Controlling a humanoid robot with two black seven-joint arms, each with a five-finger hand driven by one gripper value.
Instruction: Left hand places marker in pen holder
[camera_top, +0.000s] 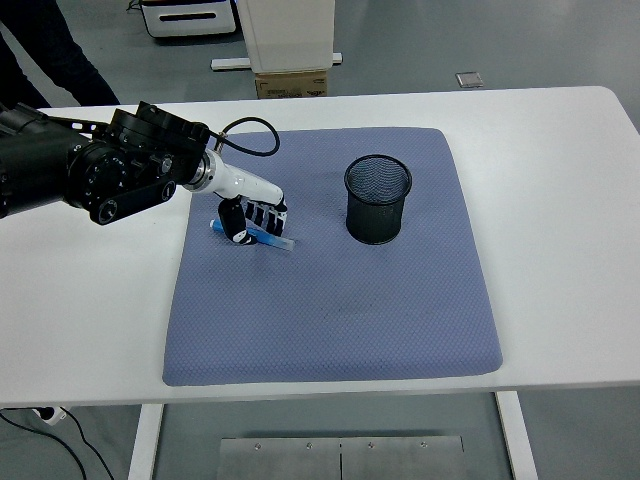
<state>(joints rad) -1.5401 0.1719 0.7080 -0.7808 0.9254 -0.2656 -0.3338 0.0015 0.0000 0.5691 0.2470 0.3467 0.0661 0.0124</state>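
1. Fingers (262, 214) of the left hand (248, 213) curl around the blue marker (268, 236), grasping it low over the blue mat (330, 300).
2. Marker lies tilted, well left of the black mesh pen holder (378, 199) standing upright on the mat.
3. Mat covers part of the white counter (560, 220).

Bright, even overhead light; the glossy white tabletop (560, 180) shows mild glare, shadows fall soft and short, focus is sharp throughout

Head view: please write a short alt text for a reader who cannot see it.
The robot's left hand closes its fingers around a blue marker lying on a blue mat; an empty black mesh pen holder stands upright to the right.
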